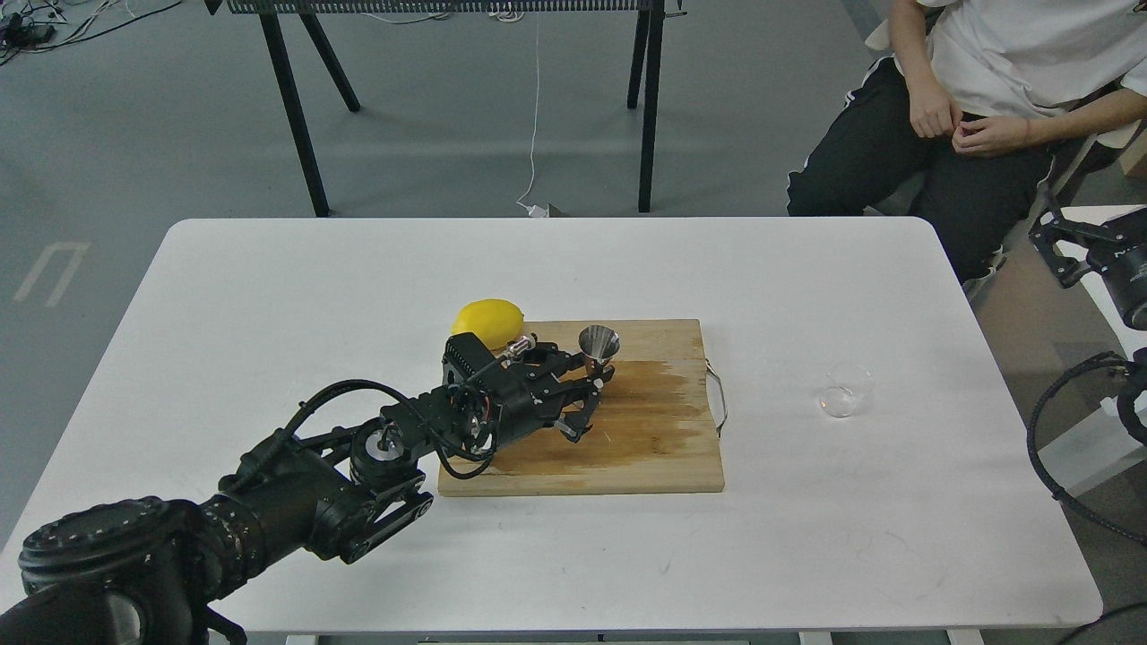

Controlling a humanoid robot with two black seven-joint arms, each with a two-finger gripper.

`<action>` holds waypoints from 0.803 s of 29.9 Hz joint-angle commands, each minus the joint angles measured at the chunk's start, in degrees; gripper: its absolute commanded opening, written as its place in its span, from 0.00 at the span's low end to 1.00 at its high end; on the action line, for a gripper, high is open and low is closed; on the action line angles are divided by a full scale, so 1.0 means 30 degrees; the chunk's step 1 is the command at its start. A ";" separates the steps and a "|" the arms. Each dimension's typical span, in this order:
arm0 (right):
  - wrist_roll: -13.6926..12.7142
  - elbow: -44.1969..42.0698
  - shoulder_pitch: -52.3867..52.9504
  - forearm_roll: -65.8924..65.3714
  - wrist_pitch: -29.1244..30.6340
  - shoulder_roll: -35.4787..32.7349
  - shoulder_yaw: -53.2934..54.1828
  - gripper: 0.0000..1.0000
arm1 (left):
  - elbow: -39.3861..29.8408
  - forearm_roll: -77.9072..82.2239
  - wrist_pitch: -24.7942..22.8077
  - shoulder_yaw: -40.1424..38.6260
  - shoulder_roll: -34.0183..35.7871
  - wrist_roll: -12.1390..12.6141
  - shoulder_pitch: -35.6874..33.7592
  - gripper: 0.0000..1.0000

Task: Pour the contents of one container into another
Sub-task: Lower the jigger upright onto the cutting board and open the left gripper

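Left hand (587, 399) fingers closed around jigger (598, 349) | wet cutting board (627, 448) | white table (358, 269) | grey floor (161, 134)

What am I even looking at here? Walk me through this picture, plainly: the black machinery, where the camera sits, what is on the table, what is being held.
The camera sits in a robot's head, looking forward and down at a white table. The black jointed limb coming in from the lower left is its left arm, ending in the left gripper, a two-finger claw, closed on a small steel jigger. It sits over a wooden cutting board, holding the jigger upright. A lemon lies at the board's far left corner. A clear glass cup stands alone on the table to the right. The black parts at the right edge belong to the other arm; I cannot tell its gripper's state. A seated person waits behind.
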 commanded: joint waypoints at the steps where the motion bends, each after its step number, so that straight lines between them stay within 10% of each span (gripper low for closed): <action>1: 0.0028 0.0001 -0.0029 -0.0001 0.0000 0.0007 0.0001 1.00 | 0.0003 0.0001 0.0001 -0.0001 -0.0001 0.0002 0.0106 0.35; 5: 0.0029 0.0001 -0.0088 -0.0001 0.0000 0.0007 0.0030 1.00 | -0.0026 0.0001 0.0001 -0.0001 -0.0001 -0.0027 0.0135 0.37; 11: 0.0029 0.0001 -0.0117 -0.0001 0.0000 0.0007 0.0030 1.00 | -0.0583 0.0001 0.0030 0.0406 -0.0001 -0.0232 0.0369 0.71; 24: 0.0058 0.0001 -0.0293 0.0028 0.0000 0.0007 0.0059 1.00 | -0.0847 0.0001 0.0938 0.0497 0.0790 -0.0173 0.0663 0.80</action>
